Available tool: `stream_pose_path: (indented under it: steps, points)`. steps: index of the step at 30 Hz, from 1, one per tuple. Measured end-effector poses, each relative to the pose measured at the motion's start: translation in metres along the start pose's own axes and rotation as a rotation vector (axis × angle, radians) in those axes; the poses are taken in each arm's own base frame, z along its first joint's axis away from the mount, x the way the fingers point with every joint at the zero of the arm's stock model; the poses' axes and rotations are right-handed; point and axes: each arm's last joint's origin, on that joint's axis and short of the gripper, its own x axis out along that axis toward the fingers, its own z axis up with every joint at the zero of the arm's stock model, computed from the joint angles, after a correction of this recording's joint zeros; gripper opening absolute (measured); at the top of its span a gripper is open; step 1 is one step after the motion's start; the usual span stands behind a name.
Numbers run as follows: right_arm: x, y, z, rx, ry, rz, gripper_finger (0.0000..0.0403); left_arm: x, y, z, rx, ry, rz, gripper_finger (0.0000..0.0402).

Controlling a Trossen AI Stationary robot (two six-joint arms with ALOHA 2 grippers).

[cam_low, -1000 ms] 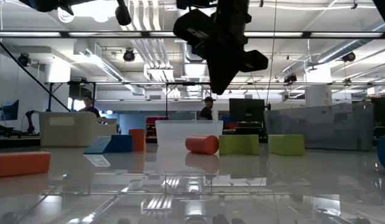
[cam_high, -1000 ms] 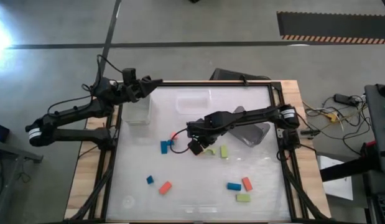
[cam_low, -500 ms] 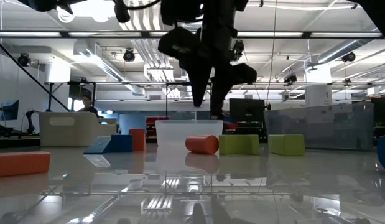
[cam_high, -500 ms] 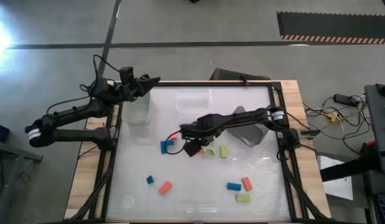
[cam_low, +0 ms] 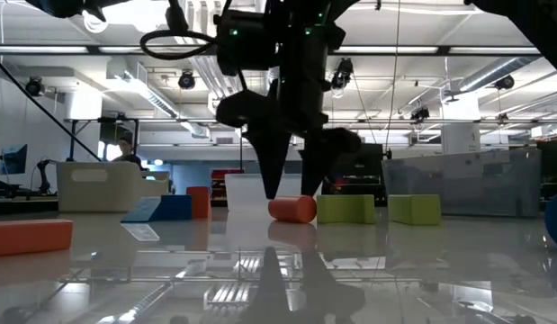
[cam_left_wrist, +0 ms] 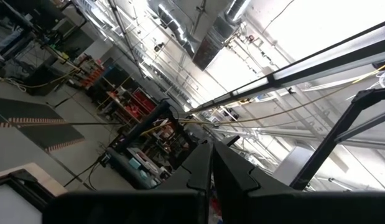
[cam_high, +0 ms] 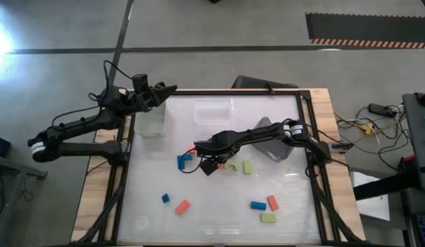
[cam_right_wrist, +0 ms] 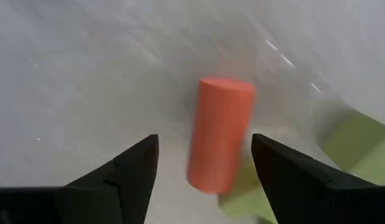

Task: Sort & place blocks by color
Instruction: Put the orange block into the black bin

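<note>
Right wrist view showed my right gripper [cam_right_wrist: 204,168] with its jaws spread wide and nothing between them, poised over a red-orange cylinder [cam_right_wrist: 219,134] lying on its side on the white table [cam_right_wrist: 68,68]. A yellow-green block [cam_right_wrist: 360,146] lay well off to the cylinder's right, and another green piece sat against its near end; I could not tell whether they touched.

In the high view the right gripper [cam_high: 207,163] sat a little toward 11 o'clock from table centre. Two blue blocks [cam_high: 182,160] lay at its 9 o'clock, and the other blocks were scattered toward 6 o'clock. The low view had the open fingers [cam_low: 271,162] straddling the cylinder [cam_low: 292,209], tips close to the surface.

My left gripper [cam_high: 165,90] waited raised near the table's 11 o'clock corner above a clear bin [cam_high: 152,122], its fingers pressed together on nothing, as the left wrist view confirmed.

Assessment: the cylinder looked light, rigid and smooth, not fragile. Being round, it would likely roll if one finger met it first. I judged the best hold to be across its curved sides at mid-length, both fingers closing together, clear of the green neighbours.
</note>
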Motion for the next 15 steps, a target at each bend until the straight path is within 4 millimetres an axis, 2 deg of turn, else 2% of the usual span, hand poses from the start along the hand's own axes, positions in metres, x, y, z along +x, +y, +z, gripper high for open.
stream_pose_path:
  steps: [6, 15]
  points:
    - [0.003, 0.001, 0.003, -0.002, -0.027, 0.004, 0.0219, 0.000, 0.000, 0.000, 0.001, -0.002, -0.002, 0.0000]
    - [0.014, 0.003, 0.007, -0.009, -0.048, 0.016, 0.0146, 0.000, 0.001, 0.000, 0.002, -0.009, -0.002, 0.0000]
